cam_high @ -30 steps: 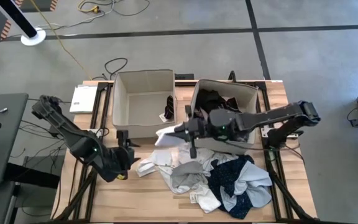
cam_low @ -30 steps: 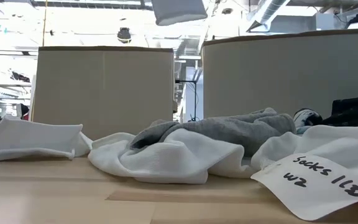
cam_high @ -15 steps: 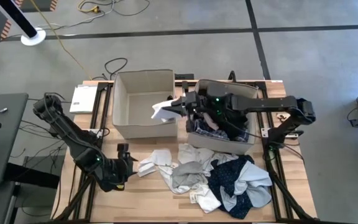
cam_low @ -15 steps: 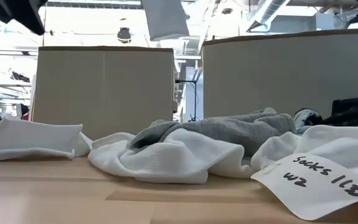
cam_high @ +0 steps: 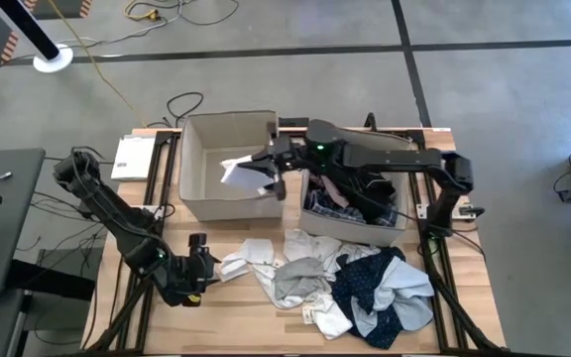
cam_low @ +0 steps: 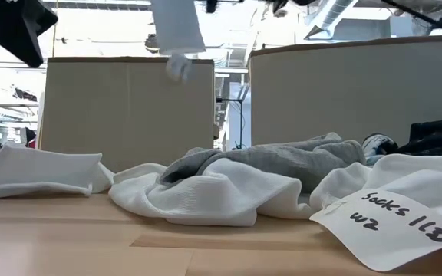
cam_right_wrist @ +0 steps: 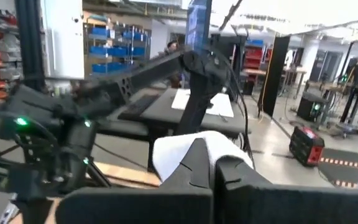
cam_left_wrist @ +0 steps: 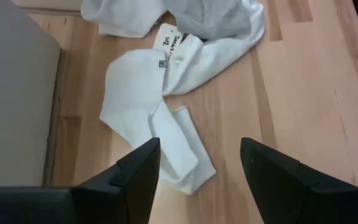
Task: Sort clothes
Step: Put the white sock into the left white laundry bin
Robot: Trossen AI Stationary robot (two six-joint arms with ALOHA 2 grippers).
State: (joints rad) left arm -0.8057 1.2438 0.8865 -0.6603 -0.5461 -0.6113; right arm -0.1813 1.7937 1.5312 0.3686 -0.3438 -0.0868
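My right gripper (cam_high: 266,169) is shut on a white garment (cam_high: 236,171) and holds it in the air over the left beige box (cam_high: 194,159). The garment also shows in the low view (cam_low: 175,31) and in the right wrist view (cam_right_wrist: 185,146). My left gripper (cam_high: 204,263) is open and empty above the table, beside a white sock (cam_high: 236,264) that lies flat on the wood; its fingers stand apart near that sock in the left wrist view (cam_left_wrist: 197,180). A pile of white, grey, navy dotted and light blue clothes (cam_high: 355,288) lies on the table. My right gripper pinches the white garment between its two fingers (cam_right_wrist: 197,168), at a bunched part (cam_right_wrist: 213,144) at the fingertips. The fingers come about level from the table's right side. The garment is lifted clear and hangs loosely beyond and below the fingers, above the left box's opening.
The right beige box (cam_high: 390,149) holds dark and pink clothes (cam_high: 350,193). A dark item (cam_high: 270,164) lies in the left box against its right wall. A paper tag reading "Socks" (cam_low: 394,218) lies near the pile. Bare wood (cam_high: 236,317) shows at the near left.
My right gripper has gone toward the table's far edge and left, carrying the white garment from in front of the boxes to above the left box. My left gripper has shifted slightly toward the near edge, still open.
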